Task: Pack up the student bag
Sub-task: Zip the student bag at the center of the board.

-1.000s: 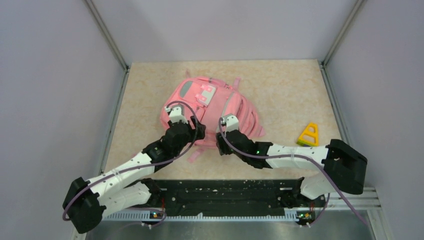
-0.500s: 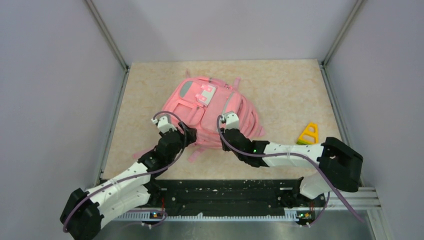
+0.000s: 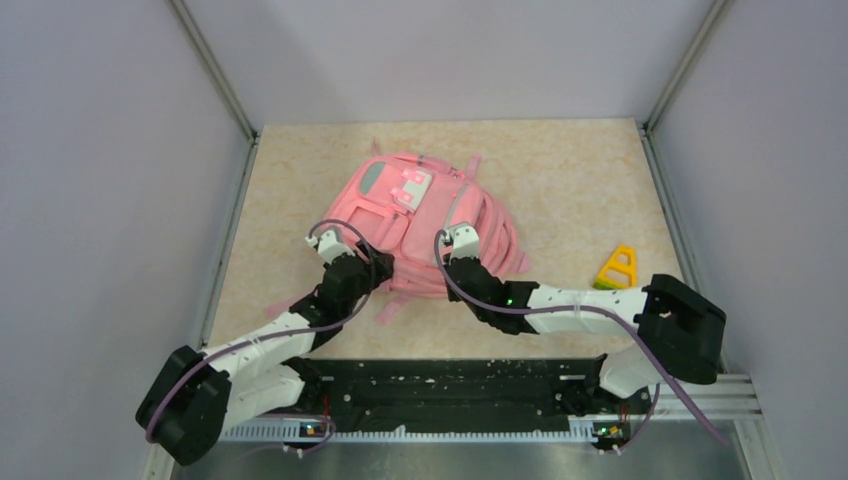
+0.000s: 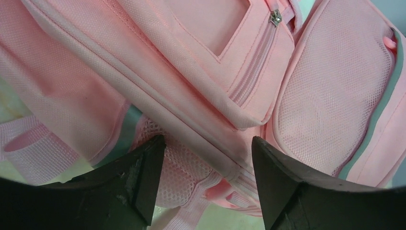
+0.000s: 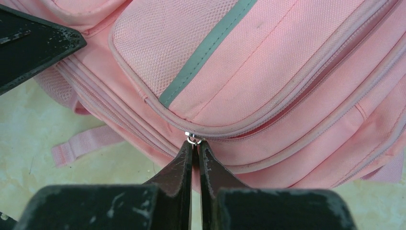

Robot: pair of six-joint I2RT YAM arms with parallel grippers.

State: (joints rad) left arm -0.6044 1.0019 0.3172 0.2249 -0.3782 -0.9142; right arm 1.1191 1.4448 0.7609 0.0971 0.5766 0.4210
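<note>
The pink student bag (image 3: 420, 210) lies flat in the middle of the table. My right gripper (image 5: 196, 142) is shut on a small metal zipper pull (image 5: 193, 139) at the bag's (image 5: 268, 62) near edge, below a mesh pocket with a grey stripe. In the top view the right gripper (image 3: 448, 268) sits at the bag's near side. My left gripper (image 4: 207, 140) is open, its fingers astride the bag's (image 4: 191, 72) lower mesh corner without gripping it. From above, the left gripper (image 3: 372, 268) is at the bag's near-left corner.
A yellow triangular object (image 3: 617, 269) lies on the table to the right of the bag, close to the right arm. A loose pink strap (image 5: 81, 143) trails on the table by the bag's near edge. Metal rails border the table left and right.
My right gripper has closed on the zipper pull. The left gripper has come down at the bag's near-left corner, still open.
</note>
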